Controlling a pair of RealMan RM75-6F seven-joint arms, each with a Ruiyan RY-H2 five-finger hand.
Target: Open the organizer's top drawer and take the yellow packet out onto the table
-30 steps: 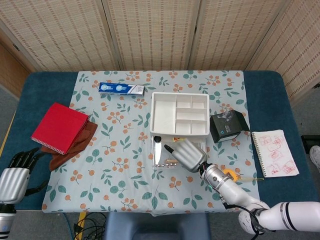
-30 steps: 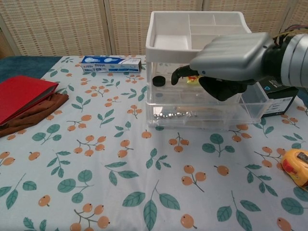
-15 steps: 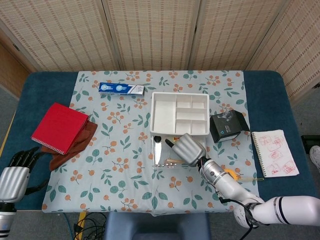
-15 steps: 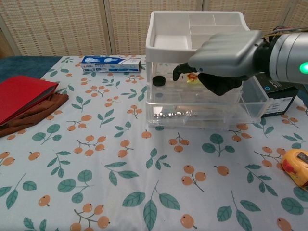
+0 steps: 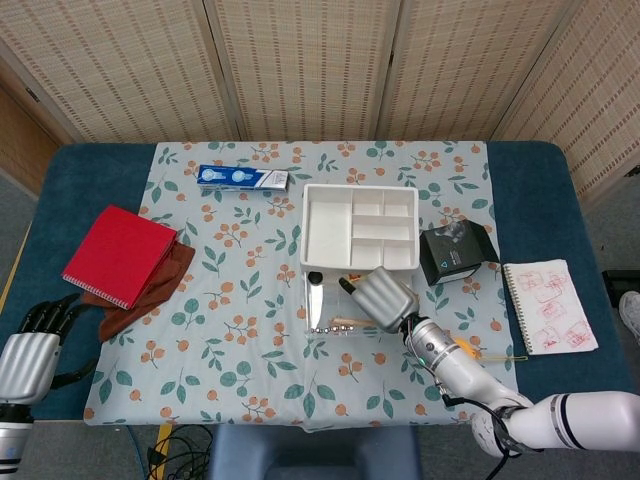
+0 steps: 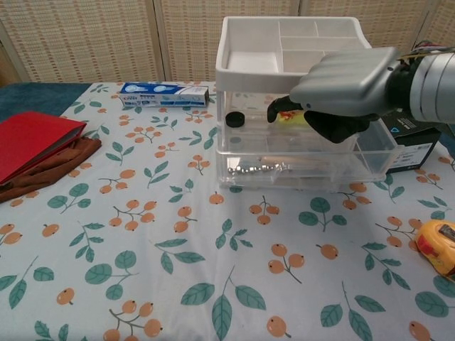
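The organizer [image 5: 330, 225] stands at the table's middle, a white divided tray [image 6: 249, 60] on top of its clear drawers. The top drawer [image 6: 370, 145] is pulled out toward me. My right hand [image 6: 348, 89] hangs over the open drawer, palm down, its dark fingers curled in around the yellow packet [image 6: 293, 118]. Only a strip of the packet shows under the hand. A small black round thing [image 6: 234, 118] lies at the drawer's left end. In the head view the right hand [image 5: 385, 297] covers the drawer's right part. My left hand [image 5: 28, 355] rests at the table's near left corner, holding nothing.
A blue toothpaste box [image 5: 241, 178] lies behind the organizer to the left. A red notebook [image 5: 118, 255] sits on a brown cloth [image 5: 150, 290] at the left. A black box [image 5: 455, 250], a notepad [image 5: 548, 305] and a yellow tape measure [image 6: 439, 245] are on the right.
My right hand has moved a little to the right over the open drawer, and more of the yellow packet shows under its fingers. The left hand has stayed still.
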